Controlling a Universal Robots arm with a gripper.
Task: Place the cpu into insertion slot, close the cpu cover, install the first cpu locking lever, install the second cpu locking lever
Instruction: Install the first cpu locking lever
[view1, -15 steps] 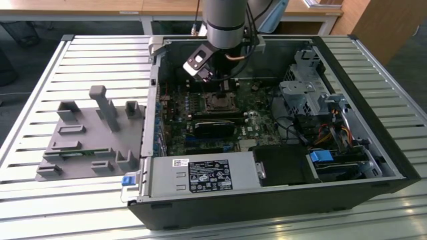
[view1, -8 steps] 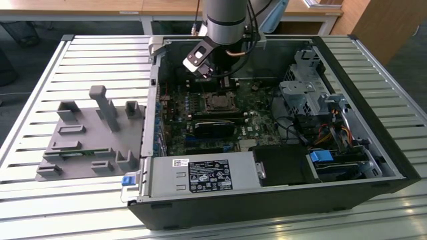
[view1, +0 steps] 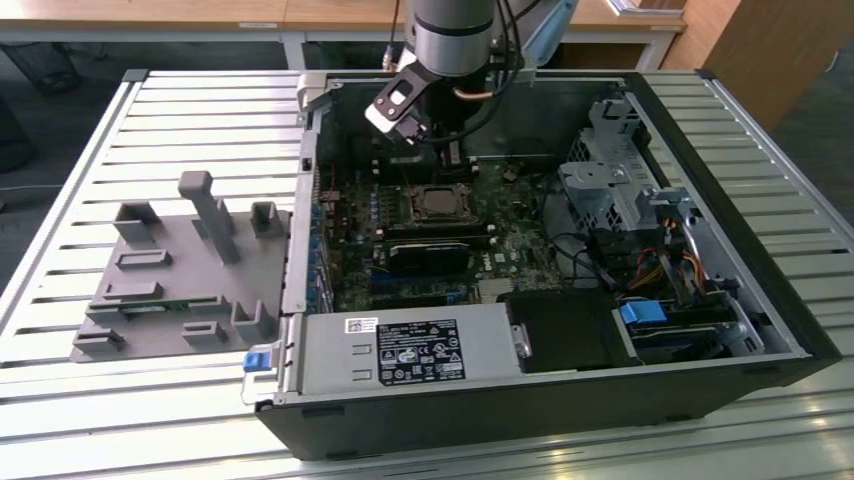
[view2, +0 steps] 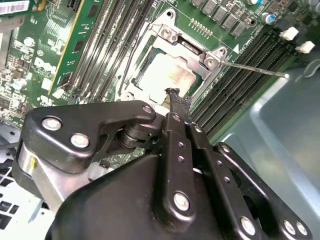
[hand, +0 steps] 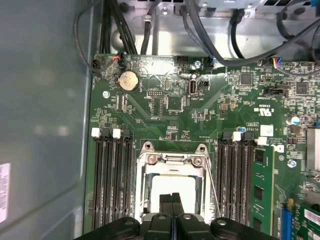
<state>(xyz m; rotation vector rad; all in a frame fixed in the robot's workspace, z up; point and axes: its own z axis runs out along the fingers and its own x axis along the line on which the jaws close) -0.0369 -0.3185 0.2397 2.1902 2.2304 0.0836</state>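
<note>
First wrist view: the closed, empty hand (hand: 172, 199) is hovering over the cpu (hand: 165, 184) framed by its cover (hand: 172, 159). Pressing squarely, clear of the lever (hand: 213, 192), seems wise.

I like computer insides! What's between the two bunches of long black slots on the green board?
In the first wrist view, the cpu sits between them, framed by the cpu cover, with the tool shut just over it.

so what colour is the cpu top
The cpu top is pale silvery beige, clearest in the second wrist view.
</note>
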